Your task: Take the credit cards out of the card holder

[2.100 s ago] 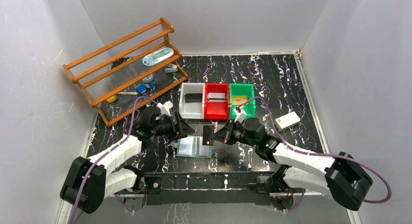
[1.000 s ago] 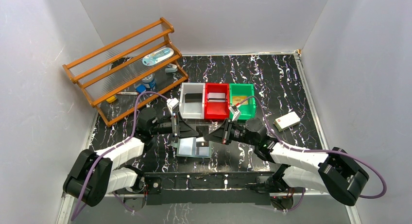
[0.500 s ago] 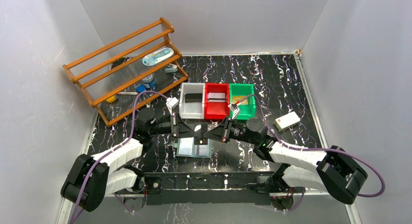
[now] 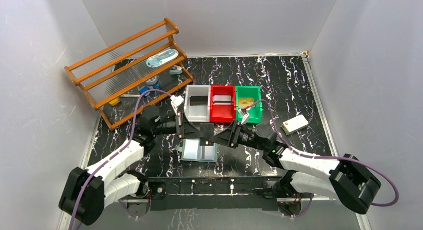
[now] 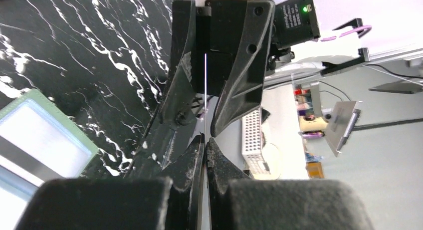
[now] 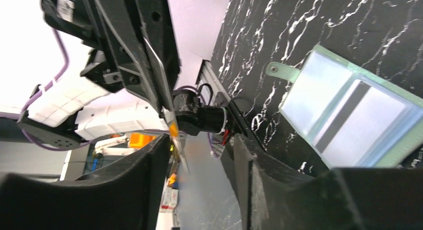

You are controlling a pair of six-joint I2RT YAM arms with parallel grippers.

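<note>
A dark credit card (image 4: 205, 132) hangs in the air above the table, just behind the card holder. My left gripper (image 4: 199, 131) is shut on it. In the left wrist view the card (image 5: 205, 80) shows edge-on as a thin line running out of my left gripper (image 5: 205, 140). My right gripper (image 4: 214, 137) faces it from the right, open, its fingers (image 5: 244, 65) on either side of the card's far end without pinching it. The grey-green card holder (image 4: 198, 151) lies spread open on the table, and a pale card with a dark stripe (image 6: 349, 120) sits in its clear pocket.
Behind the grippers stand a white bin (image 4: 188, 108), a red bin (image 4: 223, 119) and a green bin (image 4: 258, 103), each with a card inside. A white box with a red mark (image 4: 294, 123) lies to the right. A wooden rack (image 4: 129, 73) fills the back left.
The dark card has passed from my right gripper to my left. The left jaws have shut on it, the right jaws have opened, and both grippers have risen.
</note>
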